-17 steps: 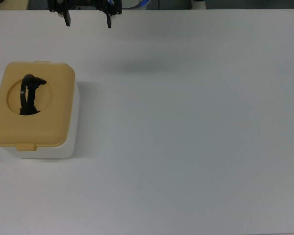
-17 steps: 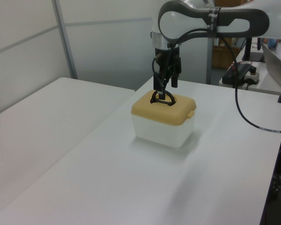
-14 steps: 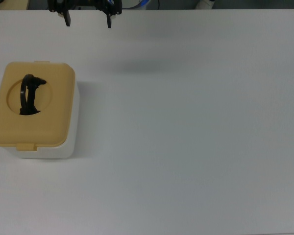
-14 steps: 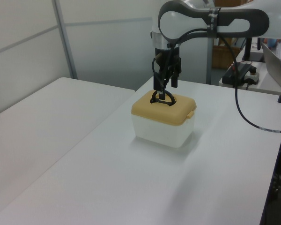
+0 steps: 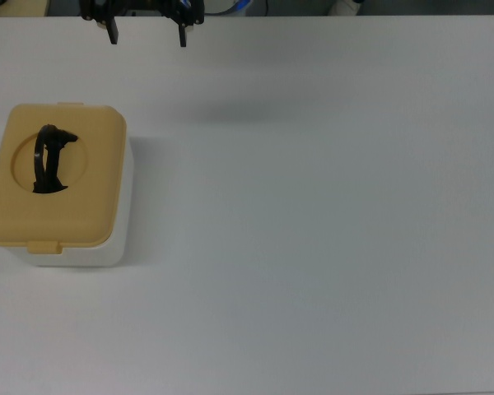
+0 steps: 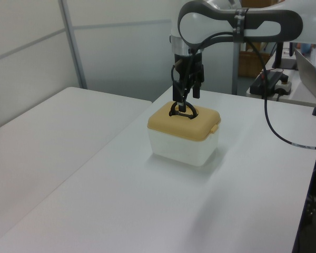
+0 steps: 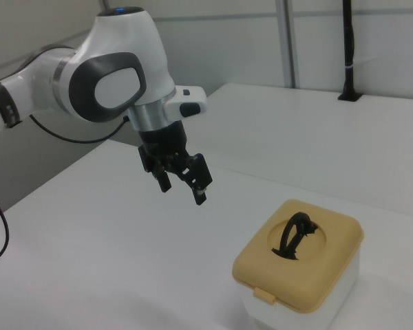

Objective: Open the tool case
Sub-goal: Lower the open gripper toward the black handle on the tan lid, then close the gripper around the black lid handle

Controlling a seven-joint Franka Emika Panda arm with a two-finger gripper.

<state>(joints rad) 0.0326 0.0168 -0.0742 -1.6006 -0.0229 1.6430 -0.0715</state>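
Note:
The tool case [image 5: 58, 191] is a white box with a tan-yellow lid, standing at the top view's left. Its lid is down, and its black handle [image 5: 49, 158] stands upright in a round recess. A latch tab [image 5: 45, 245] sticks out of the lid's near edge in the top view. The case also shows in the left view [image 6: 183, 134] and the right view [image 7: 301, 268]. My gripper [image 5: 147, 34] hangs open at the top view's upper edge, apart from the case. In the right view the gripper [image 7: 184, 187] is above the table, to the left of the case.
The white table [image 5: 329, 214] stretches to the top view's right. A second white table [image 6: 47, 142] stands on the left view's left. Cables and equipment [image 6: 274, 79] lie behind the arm in the left view.

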